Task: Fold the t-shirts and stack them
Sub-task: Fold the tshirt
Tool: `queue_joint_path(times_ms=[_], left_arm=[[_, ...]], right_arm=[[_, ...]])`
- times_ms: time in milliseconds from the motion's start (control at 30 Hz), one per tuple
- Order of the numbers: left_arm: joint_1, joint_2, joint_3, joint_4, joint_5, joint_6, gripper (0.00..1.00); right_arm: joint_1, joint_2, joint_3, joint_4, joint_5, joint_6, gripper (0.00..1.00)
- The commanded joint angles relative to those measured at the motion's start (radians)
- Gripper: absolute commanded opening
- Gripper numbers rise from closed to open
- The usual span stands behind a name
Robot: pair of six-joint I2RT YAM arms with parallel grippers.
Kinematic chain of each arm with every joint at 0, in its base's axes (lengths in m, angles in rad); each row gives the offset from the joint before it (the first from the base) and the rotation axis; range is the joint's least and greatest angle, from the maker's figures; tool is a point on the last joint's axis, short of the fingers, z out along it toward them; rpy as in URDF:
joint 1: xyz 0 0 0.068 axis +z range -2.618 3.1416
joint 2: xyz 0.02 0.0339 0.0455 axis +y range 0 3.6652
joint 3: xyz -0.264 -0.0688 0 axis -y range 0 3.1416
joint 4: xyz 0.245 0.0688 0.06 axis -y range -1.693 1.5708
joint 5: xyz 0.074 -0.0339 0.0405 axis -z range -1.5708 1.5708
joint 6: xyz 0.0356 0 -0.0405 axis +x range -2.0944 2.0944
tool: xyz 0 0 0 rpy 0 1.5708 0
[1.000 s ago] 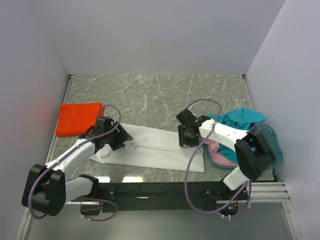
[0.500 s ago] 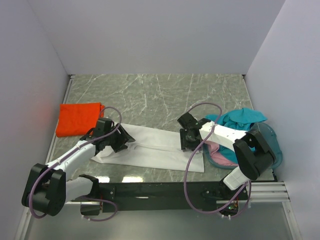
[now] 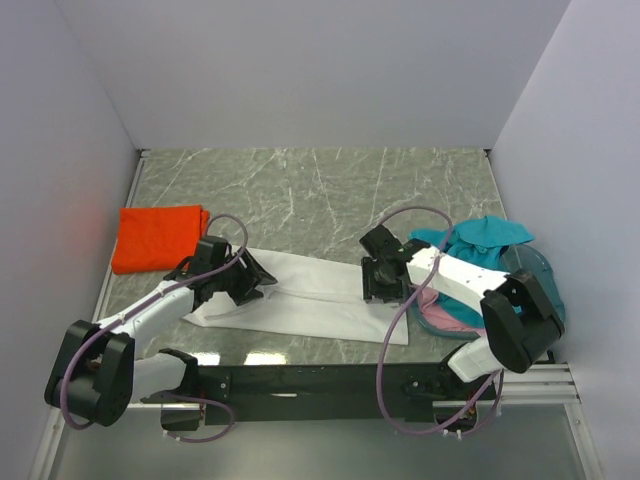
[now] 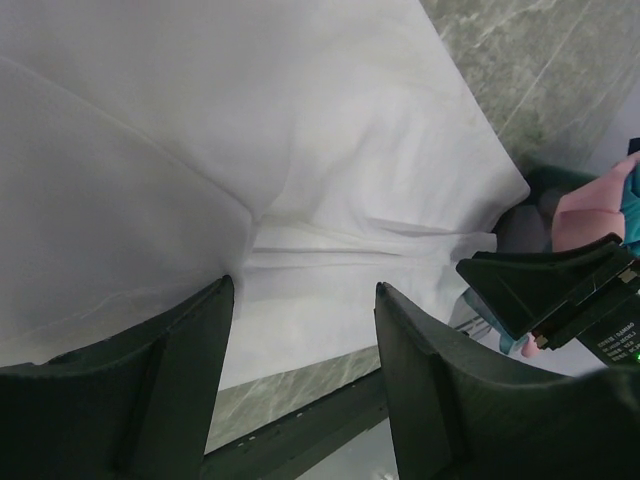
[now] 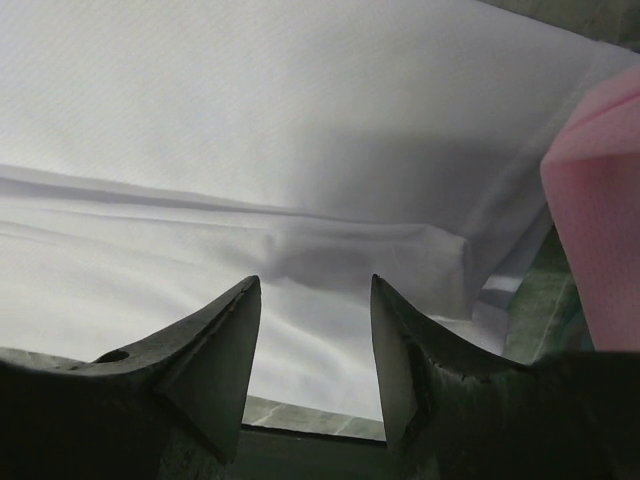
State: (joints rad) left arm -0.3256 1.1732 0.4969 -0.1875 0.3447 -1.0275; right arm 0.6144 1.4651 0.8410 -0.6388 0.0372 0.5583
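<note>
A white t-shirt (image 3: 320, 300) lies folded lengthwise into a long strip on the marble table; it fills the left wrist view (image 4: 200, 150) and the right wrist view (image 5: 300, 130). My left gripper (image 3: 262, 277) is open, low over the strip's left part. My right gripper (image 3: 383, 287) is open, low over its right part. A folded orange t-shirt (image 3: 155, 236) lies at the far left. A pink t-shirt (image 3: 440, 305) and a teal t-shirt (image 3: 480, 238) lie heaped in the basket on the right. The other white t-shirt is not visible.
A translucent teal plastic basket (image 3: 548, 278) stands at the right edge by the wall. The black arm rail (image 3: 320, 378) runs along the near edge. White walls close in the table on three sides.
My left gripper has shifted right along the strip and my right gripper slightly nearer. Both have stayed open; the white shirt has not visibly moved.
</note>
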Motion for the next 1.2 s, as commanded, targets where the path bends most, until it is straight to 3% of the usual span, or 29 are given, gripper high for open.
queue_joint_path(times_ms=[0, 467, 1167], left_arm=[[-0.006, -0.017, 0.022, 0.051, 0.046, -0.029, 0.64], [-0.006, -0.023, 0.164, -0.093, 0.005, 0.024, 0.65], [-0.006, 0.085, 0.247, -0.263, 0.036, 0.178, 0.67]], right_arm=[[-0.008, -0.055, 0.027, -0.027, 0.021, 0.011, 0.55], [-0.018, 0.092, 0.142, 0.008, 0.056, -0.029, 0.56], [-0.036, 0.077, 0.029, 0.021, 0.017, 0.011, 0.56]])
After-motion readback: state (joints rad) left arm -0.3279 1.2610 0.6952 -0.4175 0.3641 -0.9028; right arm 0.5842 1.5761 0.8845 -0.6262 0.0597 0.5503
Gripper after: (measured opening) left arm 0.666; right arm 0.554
